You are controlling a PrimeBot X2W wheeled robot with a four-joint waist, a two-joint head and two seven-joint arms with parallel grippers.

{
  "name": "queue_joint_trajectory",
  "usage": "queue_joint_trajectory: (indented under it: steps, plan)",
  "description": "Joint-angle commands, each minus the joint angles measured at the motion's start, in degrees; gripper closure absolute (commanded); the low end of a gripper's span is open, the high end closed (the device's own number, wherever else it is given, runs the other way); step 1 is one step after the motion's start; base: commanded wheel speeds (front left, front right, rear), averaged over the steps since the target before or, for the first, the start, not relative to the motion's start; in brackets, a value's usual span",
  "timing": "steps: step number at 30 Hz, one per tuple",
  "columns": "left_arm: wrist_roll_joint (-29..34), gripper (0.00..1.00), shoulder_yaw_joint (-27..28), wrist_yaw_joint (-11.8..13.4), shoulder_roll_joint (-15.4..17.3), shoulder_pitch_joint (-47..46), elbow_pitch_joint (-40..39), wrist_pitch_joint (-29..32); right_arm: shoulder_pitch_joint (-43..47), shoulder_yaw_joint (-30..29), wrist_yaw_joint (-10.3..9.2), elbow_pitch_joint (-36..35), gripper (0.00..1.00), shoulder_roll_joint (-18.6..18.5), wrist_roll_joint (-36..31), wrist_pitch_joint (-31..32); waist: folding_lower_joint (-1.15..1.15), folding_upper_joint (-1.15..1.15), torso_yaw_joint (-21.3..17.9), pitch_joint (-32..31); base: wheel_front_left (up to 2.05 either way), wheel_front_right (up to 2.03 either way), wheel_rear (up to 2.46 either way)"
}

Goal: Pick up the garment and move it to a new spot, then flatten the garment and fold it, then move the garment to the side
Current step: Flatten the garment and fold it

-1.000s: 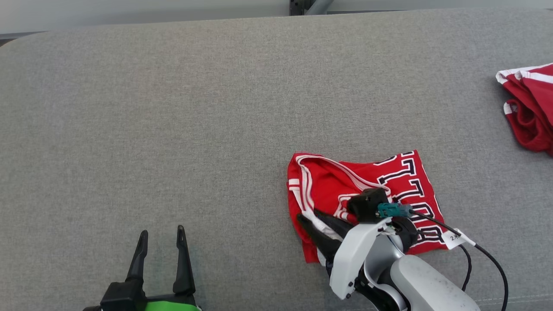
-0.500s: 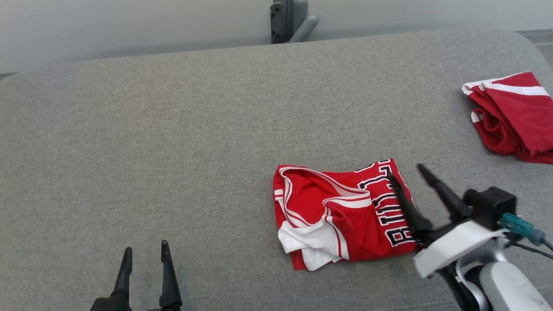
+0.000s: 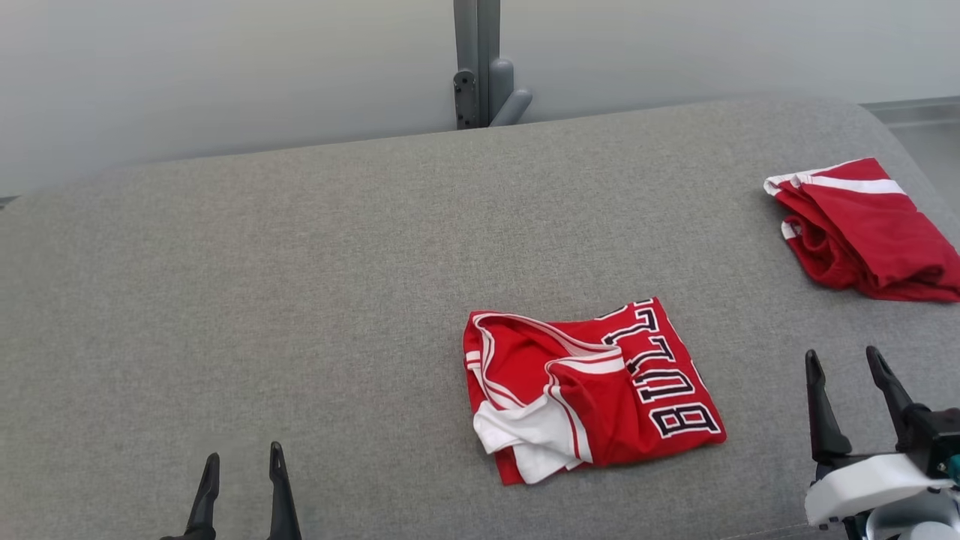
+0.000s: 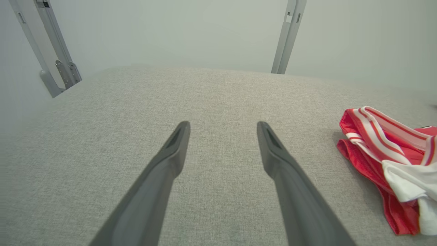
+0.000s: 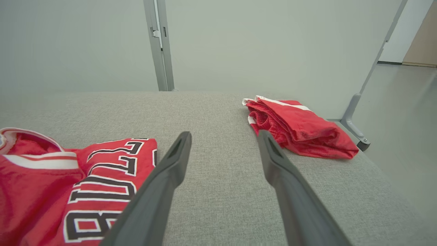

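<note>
In the head view, the left gripper (image 3: 244,454) rests at the lower edge with its two fingers apart and nothing between them. The right gripper (image 3: 841,354) stands at the lower right, its fingers also apart and empty. The red Bulls jersey (image 3: 589,390) lies on the grey padded surface (image 3: 300,285), to the left of the right gripper and apart from it, and well to the right of the left gripper. It is folded into a compact packet, but the white-trimmed edges bunch a little at its near corner. Ahead of the right gripper and well apart from it lies a second folded red garment (image 3: 862,232).

In the left wrist view, the left gripper (image 4: 222,124) points over bare fabric. The jersey (image 4: 385,160) is off to its right side and is not touched.

In the right wrist view, the right gripper (image 5: 223,135) is open over the surface. The jersey (image 5: 85,177) lies just beside its left finger, and the second garment (image 5: 300,126) is ahead, slightly to the right.

I judge that the picking, flattening and folding are done. Whether the jersey already lies at its final place at the side, I cannot tell.
</note>
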Motion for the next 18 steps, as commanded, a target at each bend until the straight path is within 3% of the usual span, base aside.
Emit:
queue_joint_trajectory:
  steps: [1,14,15,16,17,18]
  plan:
    - [0.67,0.00,0.29,-0.44,0.07,0.87,-0.07,-0.14,1.36,-0.21,-0.06,0.27,0.00,0.18,-0.36,-0.18,0.00,0.29,0.58,-0.88,0.00,0.00,0.00]
    - [-0.19,0.00,0.08,-0.22,0.07,0.79,-0.50,-0.14,-1.91,0.99,-0.06,0.69,0.03,1.75,-0.58,-0.22,0.00,0.29,1.78,-0.33,0.00,0.00,0.00]
    - [-0.28,0.00,-0.12,-0.19,0.07,0.49,-0.60,-0.14,-3.04,1.93,-0.06,0.57,0.53,1.64,-0.24,-0.22,0.00,0.29,1.76,0.20,0.00,0.00,0.00]
    - [-0.28,0.00,-0.31,-0.15,0.07,0.09,-0.75,-0.14,-4.25,2.88,-0.06,0.57,0.82,1.29,-0.03,-0.21,0.00,0.29,1.73,0.88,0.00,0.00,0.00]
    - [-0.23,0.00,-0.57,-0.20,0.07,-0.40,-0.91,-0.14,-5.57,4.20,-0.06,1.14,1.00,0.91,0.12,-0.21,0.00,0.29,1.73,1.70,0.00,0.00,0.00]
    - [-0.06,0.00,-0.77,-0.24,0.07,-1.06,-0.96,-0.14,-7.20,5.47,-0.06,1.70,1.00,0.57,0.22,-0.21,0.00,0.29,1.75,2.55,0.00,0.00,0.00]
